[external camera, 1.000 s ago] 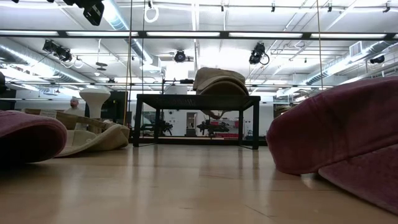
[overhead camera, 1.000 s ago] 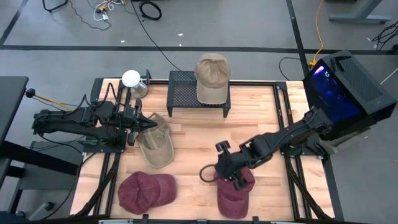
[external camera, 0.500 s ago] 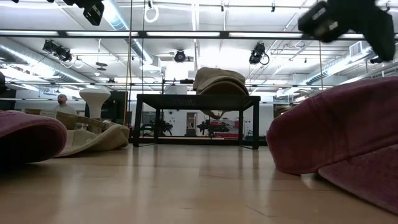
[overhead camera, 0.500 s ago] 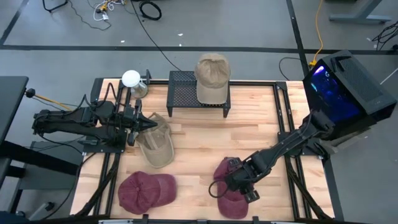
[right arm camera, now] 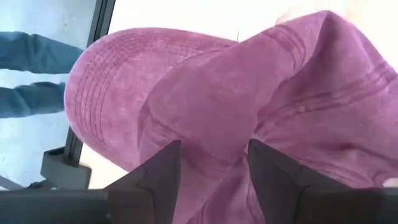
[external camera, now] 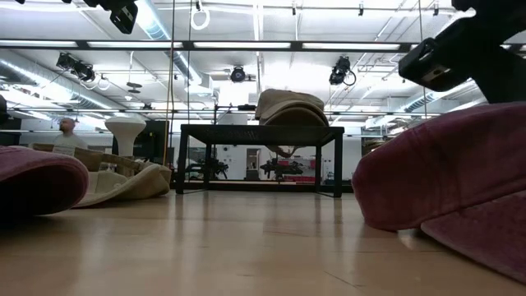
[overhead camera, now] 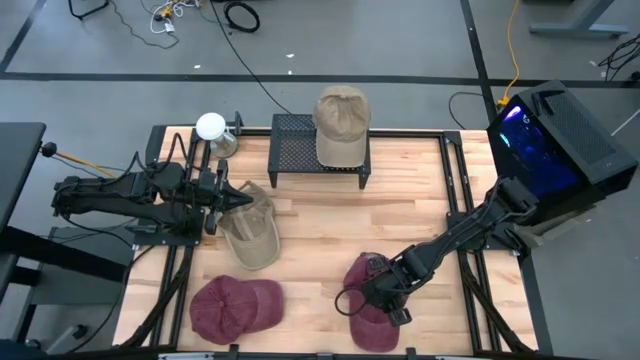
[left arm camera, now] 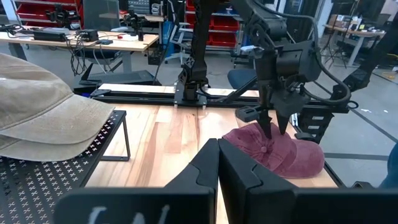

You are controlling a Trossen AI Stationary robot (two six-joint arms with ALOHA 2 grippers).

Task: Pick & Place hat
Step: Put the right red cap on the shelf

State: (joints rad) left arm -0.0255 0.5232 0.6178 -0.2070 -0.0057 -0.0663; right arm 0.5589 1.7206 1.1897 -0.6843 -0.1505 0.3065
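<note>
- Hovering our right gripper [overhead camera: 385,296], fingers spread, over the maroon hat [overhead camera: 378,312] near the table's [overhead camera: 320,230] front edge, we look ready to pinch its crown.
- We keep the left gripper [overhead camera: 243,200] closed by the left edge.
- We cannot tell whether the fingertips touch cloth.

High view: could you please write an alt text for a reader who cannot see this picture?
Seen from above, the right gripper, fingers open, is down on a maroon cap at the wooden table's near edge. The left gripper, shut, rests by a tan cap; another tan cap sits on a black mesh stand, and a second maroon cap lies near-left.
</note>
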